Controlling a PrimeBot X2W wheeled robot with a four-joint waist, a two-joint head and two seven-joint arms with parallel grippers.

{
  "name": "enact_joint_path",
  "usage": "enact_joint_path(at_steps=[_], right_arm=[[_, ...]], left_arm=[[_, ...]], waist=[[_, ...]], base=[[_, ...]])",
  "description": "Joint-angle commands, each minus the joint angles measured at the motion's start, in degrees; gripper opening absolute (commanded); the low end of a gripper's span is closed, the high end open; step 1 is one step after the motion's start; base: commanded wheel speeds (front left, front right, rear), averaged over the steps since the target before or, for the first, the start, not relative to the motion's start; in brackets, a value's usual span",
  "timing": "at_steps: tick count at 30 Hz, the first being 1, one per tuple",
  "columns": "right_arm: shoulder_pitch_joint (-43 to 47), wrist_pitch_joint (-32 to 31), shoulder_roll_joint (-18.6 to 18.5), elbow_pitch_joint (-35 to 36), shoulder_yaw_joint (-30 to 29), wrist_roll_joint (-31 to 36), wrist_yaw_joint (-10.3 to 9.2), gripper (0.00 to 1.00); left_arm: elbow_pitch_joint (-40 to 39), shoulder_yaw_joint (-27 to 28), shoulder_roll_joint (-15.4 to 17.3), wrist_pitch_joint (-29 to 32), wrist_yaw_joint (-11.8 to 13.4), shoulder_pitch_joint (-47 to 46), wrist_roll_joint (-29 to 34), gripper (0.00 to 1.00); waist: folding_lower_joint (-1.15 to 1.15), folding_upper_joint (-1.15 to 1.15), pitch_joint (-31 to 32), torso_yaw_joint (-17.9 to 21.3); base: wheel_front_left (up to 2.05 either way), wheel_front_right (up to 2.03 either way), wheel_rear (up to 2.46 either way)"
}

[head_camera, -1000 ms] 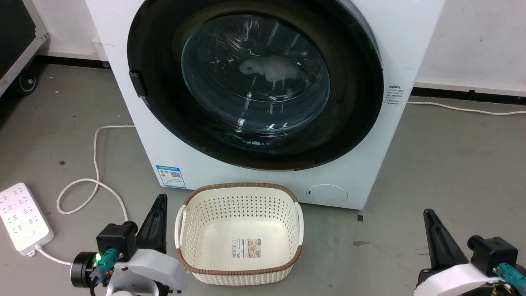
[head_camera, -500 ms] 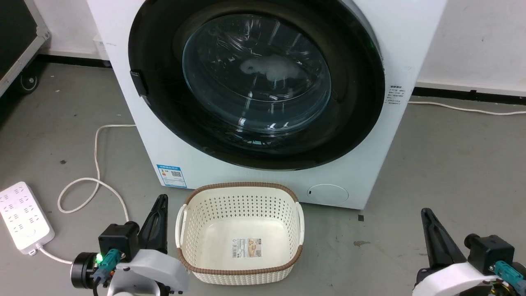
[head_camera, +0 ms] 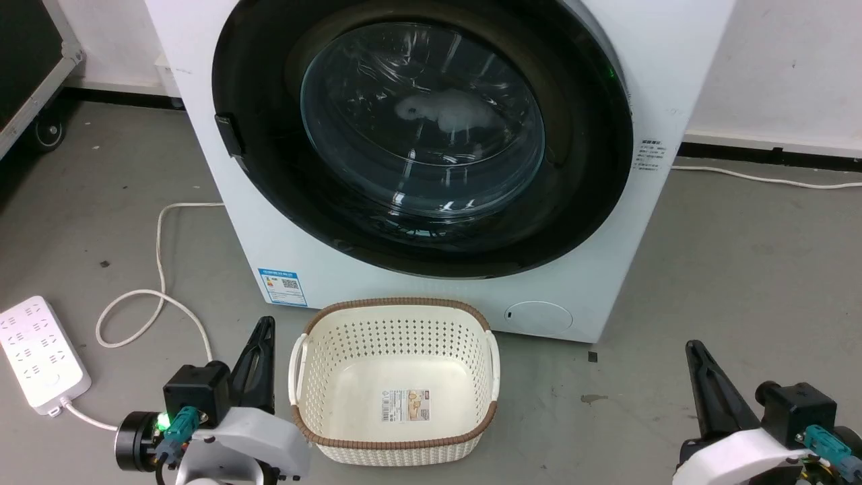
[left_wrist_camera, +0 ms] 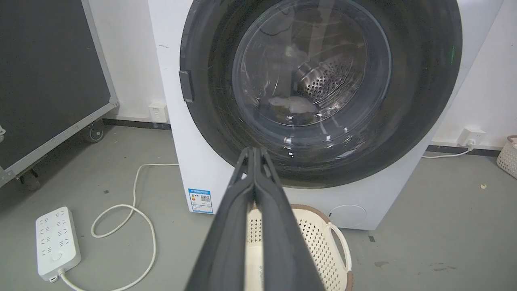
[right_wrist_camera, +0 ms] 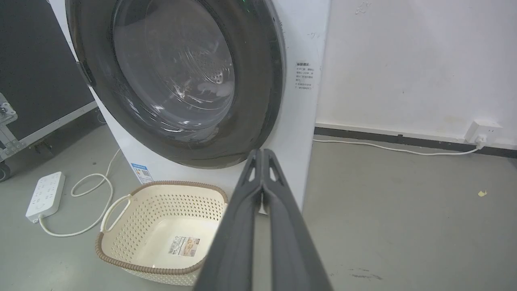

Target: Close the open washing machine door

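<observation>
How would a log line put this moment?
washing machine door: closed | left pincer: shut, free | right pincer: shut, free | basket: empty

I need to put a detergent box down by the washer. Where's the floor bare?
Widest bare floor lies right of the washing machine, bordered by the wall cable and the right gripper. A narrower strip runs between the laundry basket and that gripper. The left is crowded: power strip, looped cord, left gripper.
</observation>
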State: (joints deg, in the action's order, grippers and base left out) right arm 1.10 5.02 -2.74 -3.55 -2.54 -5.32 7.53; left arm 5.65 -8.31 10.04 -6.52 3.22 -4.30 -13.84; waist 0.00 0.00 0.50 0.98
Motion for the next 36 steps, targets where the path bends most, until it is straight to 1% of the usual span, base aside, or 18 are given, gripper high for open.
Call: enact_joint_path(at_steps=[1,36], right_arm=[[-0.37,-0.30,-0.05,0.48,0.15,0.62,-0.02,0.00],[-0.72,-2.56,-0.09,1.95,1.30,2.88,-0.03,0.00]], left_arm=[[-0.45,0.42,-0.28,0.29,-0.39,1.03,0.68,0.00],[-2.94,4.20,-3.58,3.28,-1.75,2.60,6.99,0.00]], waist=[[0.00,0.00,-0.01,-0.02],[0.00,0.00,-0.25,-0.48]], base=[[0.00,0.00,0.00],[0.00,0.00,0.00]])
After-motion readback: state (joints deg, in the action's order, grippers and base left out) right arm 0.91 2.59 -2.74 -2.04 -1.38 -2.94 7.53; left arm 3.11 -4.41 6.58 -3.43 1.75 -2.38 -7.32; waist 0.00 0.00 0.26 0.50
